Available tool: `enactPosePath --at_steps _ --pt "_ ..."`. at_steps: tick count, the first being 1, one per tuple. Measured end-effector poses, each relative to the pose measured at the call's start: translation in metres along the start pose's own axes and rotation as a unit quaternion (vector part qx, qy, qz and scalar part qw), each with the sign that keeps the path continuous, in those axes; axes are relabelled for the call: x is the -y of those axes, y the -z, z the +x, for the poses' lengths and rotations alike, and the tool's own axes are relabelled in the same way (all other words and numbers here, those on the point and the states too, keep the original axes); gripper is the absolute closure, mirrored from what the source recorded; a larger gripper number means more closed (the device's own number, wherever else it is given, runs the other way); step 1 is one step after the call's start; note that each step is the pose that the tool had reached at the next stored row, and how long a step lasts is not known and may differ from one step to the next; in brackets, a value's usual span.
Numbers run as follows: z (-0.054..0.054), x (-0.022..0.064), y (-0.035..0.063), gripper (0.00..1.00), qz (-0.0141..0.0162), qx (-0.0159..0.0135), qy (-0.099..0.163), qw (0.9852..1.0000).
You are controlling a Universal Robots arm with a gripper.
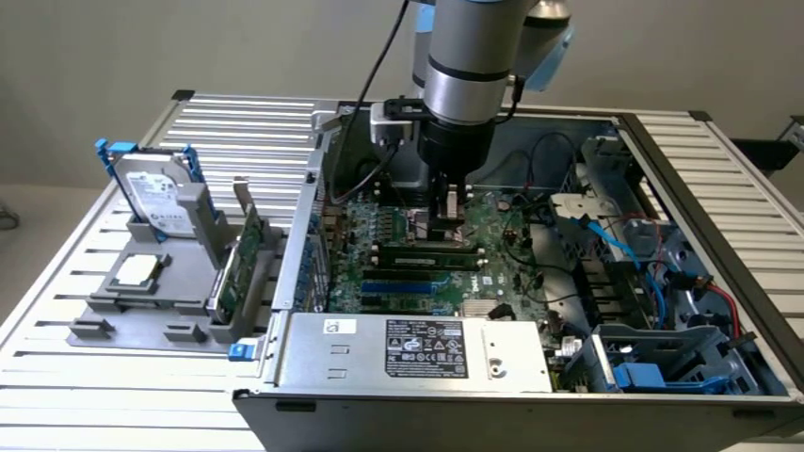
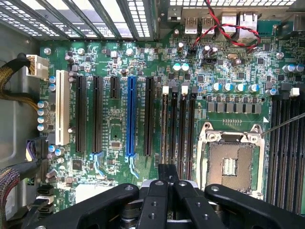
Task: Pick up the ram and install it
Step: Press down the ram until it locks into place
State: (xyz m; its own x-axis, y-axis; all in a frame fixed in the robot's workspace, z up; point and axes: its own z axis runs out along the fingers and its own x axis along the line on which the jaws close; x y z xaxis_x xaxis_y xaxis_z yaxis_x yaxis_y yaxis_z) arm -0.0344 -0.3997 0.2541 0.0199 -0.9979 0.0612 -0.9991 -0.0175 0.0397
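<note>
Green and thin, the long ram stick [image 1: 431, 252] with dark chips on its face seems to stand on its edge in the black plastic memory slots [image 1: 434, 259], in the middle of the big green circuit board [image 1: 503, 268]. I cannot tell if it is pushed all the way in.

The black metal gripper [image 1: 450, 215] on the round grey robot arm [image 1: 468, 66] hangs low inside the open grey metal computer case [image 1: 377, 395], just behind the ram stick in the exterior view. Its two fingers are pressed tight together and I see nothing between them. In the wrist view the gripper [image 2: 167, 168] is right over the memory slots [image 2: 178, 129], beside the shiny square metal chip socket [image 2: 231, 162].

I think the picking up is done and the putting-in step is in hand. A good fit would need a straight, even push down, with the stick lined up in its slot and not leaning.

The board looks bumpy, with tiny round silver cans and one long bright blue slot [image 2: 131, 117]. Thin red and black wires [image 2: 228, 24] curl near its edge. Outside the case, on the exterior view's left, a flat silver hard drive [image 1: 157, 193] and a broad green card [image 1: 245, 254] stand in a grey plastic holder [image 1: 145, 311].
</note>
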Motion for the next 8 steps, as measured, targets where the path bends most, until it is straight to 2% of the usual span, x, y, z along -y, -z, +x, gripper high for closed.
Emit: enactPosePath --at_steps 8 --pt "0.0 0.0 0.0 0.89 0.0 0.0 0.0 1.0"
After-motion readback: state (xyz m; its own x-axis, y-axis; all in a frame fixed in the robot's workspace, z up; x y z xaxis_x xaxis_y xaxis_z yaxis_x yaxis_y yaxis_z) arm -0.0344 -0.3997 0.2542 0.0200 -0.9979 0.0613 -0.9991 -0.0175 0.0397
